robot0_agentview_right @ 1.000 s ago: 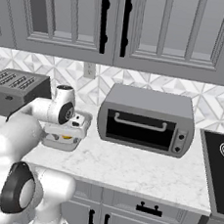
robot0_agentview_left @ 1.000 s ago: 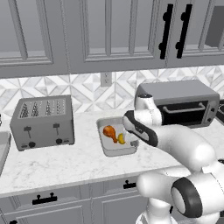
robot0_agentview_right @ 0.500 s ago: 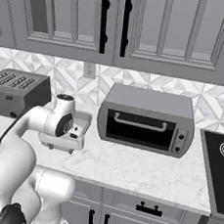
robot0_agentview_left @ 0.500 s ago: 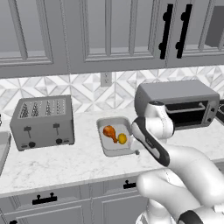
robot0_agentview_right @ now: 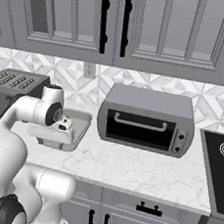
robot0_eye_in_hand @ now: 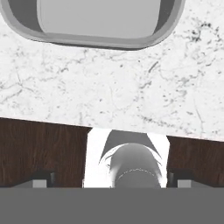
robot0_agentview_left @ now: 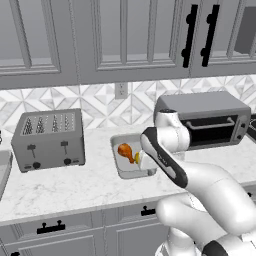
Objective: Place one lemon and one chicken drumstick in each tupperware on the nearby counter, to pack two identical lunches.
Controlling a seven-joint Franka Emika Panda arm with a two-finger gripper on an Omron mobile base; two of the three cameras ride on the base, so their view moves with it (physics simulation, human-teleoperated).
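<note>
A grey tupperware stands on the white marble counter between the toaster and the toaster oven. In it lie a chicken drumstick and a lemon, the lemon partly hidden by my arm. My gripper hangs open and holds nothing, just above the tupperware's near right rim. From the right, the gripper hides most of the tupperware. Looking down from the hand, the fingertips stand wide apart over the counter's front edge. The tupperware's near end is bare.
A silver toaster sits left of the tupperware and a toaster oven to its right, against the tiled wall. A black cooktop lies further right. Grey wall cabinets hang above. Dark wood floor shows below the counter edge.
The arm has refolded, its elbow sinking in front of the counter, and the hand has drawn slightly toward the counter's front. Drumstick and lemon lie still in the tupperware. The gripper stays open.
</note>
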